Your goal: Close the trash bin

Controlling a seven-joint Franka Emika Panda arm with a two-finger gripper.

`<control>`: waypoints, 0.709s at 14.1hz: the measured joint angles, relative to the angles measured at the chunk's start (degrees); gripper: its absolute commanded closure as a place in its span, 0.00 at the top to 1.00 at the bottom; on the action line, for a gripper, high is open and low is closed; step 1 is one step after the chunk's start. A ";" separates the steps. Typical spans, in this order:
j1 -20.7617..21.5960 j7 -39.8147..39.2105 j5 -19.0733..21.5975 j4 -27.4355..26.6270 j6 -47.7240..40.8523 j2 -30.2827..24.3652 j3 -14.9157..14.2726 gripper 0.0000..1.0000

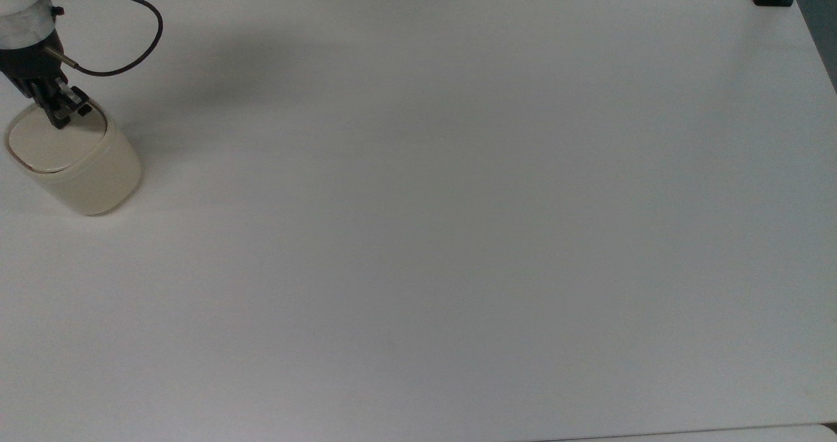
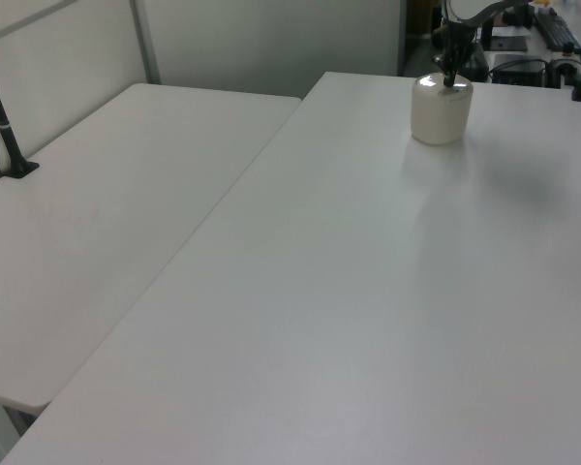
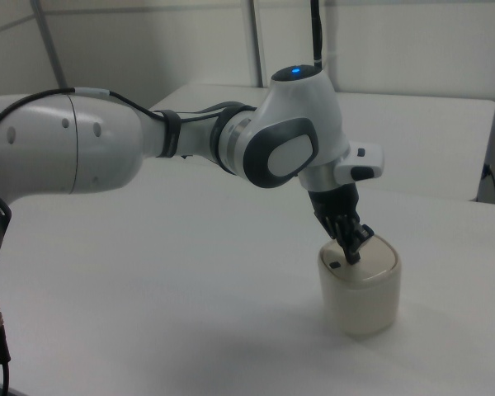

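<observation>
The trash bin (image 1: 78, 164) stood near the top view's left edge, on the white surface (image 1: 458, 233). Its flat lid (image 1: 55, 141) lay level with the rim, shut. In the right view the gripper (image 3: 352, 247) pointed down onto the lid (image 3: 371, 257), the dark fingers (image 3: 356, 237) drawn close together with their tips touching its top near the small black button (image 3: 334, 266). In the left view the bin (image 2: 441, 108) sat at the far end, under the gripper (image 2: 448, 79).

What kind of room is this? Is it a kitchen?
Probably not a kitchen, more likely a robot lab: a big white robot arm works over plain white tables, its pincer on a small trash bin.
</observation>
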 measured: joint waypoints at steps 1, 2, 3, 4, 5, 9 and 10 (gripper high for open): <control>0.00 0.00 0.01 0.08 -0.01 0.00 0.00 0.00; 0.02 0.00 0.16 0.33 -0.49 -0.02 0.06 0.00; 0.10 0.00 0.55 0.79 -1.81 -0.07 0.32 0.02; 0.34 0.00 1.16 1.79 -3.96 -0.27 0.82 0.02; 0.93 0.00 1.63 3.26 -6.71 -0.74 1.28 0.02; 7.38 0.00 2.24 7.08 -17.81 -6.46 2.01 0.02; 9.67 0.00 2.24 7.07 -19.80 -7.93 2.09 0.02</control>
